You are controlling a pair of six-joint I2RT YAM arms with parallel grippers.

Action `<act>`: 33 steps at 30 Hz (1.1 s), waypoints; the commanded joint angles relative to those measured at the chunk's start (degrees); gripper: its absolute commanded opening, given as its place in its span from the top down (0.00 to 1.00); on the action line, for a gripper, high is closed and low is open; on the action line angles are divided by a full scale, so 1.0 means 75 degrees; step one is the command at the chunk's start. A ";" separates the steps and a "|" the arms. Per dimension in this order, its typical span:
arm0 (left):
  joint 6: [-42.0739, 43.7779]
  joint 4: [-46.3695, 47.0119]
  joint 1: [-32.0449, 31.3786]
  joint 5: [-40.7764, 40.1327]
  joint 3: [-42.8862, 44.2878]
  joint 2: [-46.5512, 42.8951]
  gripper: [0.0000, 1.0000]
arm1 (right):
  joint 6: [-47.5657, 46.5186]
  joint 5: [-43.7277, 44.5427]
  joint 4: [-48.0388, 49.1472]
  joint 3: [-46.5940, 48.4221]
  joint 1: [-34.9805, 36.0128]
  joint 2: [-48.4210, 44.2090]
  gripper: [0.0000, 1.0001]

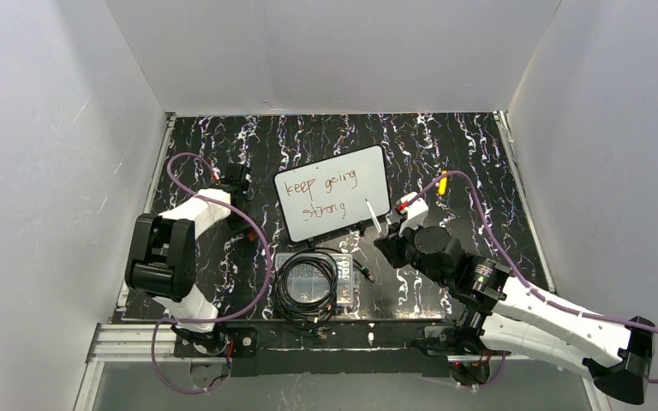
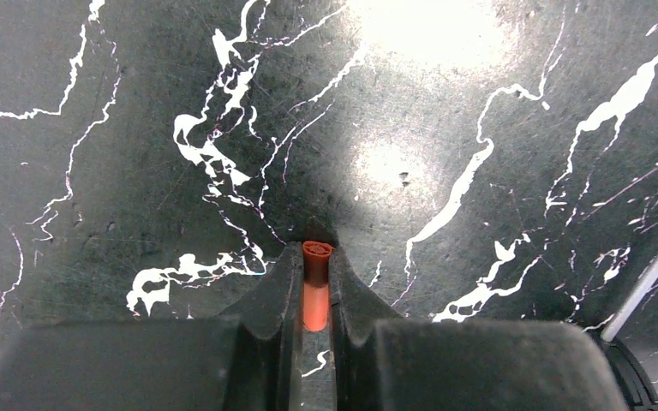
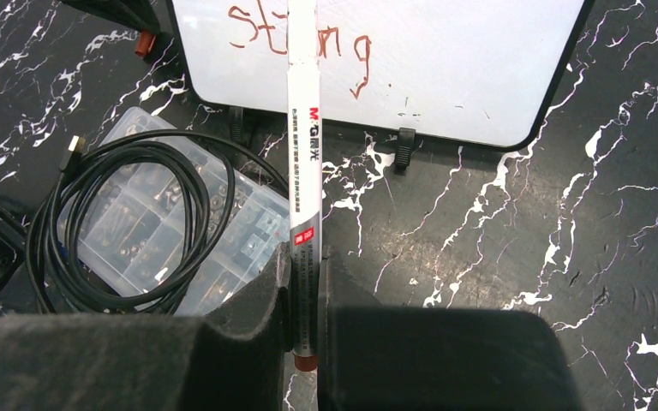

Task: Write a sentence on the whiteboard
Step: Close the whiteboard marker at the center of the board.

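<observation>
While the whiteboard [image 1: 373, 168] sits a little askew near the middle of the black, white-veined bench [image 1: 480, 145], its face carries the sentence [image 1: 326, 181] in thin reddish-brown strokes: "keep going" on the upper line and "strong" beneath it, toward the board's left half. Two small black feet [image 3: 404, 155] show along the board's near edge in the right wrist view. From the right, the right pincer [image 3: 302, 257] is pinching a white marker [image 3: 304, 154] by its lower barrel, the fingers pressed against it on both sides. The marker runs up from the pincer and, in that wrist view, crosses the word "strong" before leaving the frame. From above, its tip lies over the lower right part of the board, just right of "strong"; whether the tip touches the surface I cannot tell. Left of the board, the left pincer [image 2: 315, 253] is squeezed together on a small orange-red cap [image 2: 315, 295], which stands out past the fingertips, with bare marbled bench below it. Whether the cap touches the bench is not clear. Just in front of the whiteboard's near edge lies a clear plastic compartment box [image 1: 345, 289] with a coiled black cable [image 1: 284, 287] resting on top of it, between the two arms. The box is near the board's feet but apart from them.
</observation>
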 commanded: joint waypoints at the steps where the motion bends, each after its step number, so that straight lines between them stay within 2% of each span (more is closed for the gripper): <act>1: -0.0225 -0.0058 -0.0050 0.0100 -0.0632 -0.0326 1.00 | -0.0074 -0.0035 0.0119 0.0131 -0.0009 -0.0046 0.99; 4: -0.0566 0.0332 -0.0050 0.0347 -0.1179 -0.1270 1.00 | -0.0087 -0.0358 0.0038 0.0228 -0.0009 0.0097 0.99; 10: -0.1622 0.0913 -0.0154 0.1599 -0.2162 -0.4124 1.00 | 0.0179 -0.0941 -0.0041 0.0338 -0.0009 0.0422 0.99; 13: -0.2251 0.0981 -0.0468 0.1998 -0.2327 -0.5326 1.00 | 0.0481 -0.1481 0.0253 0.0281 -0.0003 0.0671 0.99; 18: -0.3212 0.1097 -0.1076 0.2079 -0.2540 -0.6801 1.00 | 0.1294 -0.2345 0.1143 0.0089 0.0154 0.1122 0.99; 24: -0.4289 0.1861 -0.1667 0.2571 -0.2878 -0.7276 1.00 | 0.1946 -0.2165 0.2051 0.0006 0.0881 0.1621 0.99; 33: -0.4725 0.2652 -0.2261 0.2837 -0.3107 -0.7251 1.00 | 0.2332 -0.1321 0.2556 0.0322 0.2010 0.2612 0.99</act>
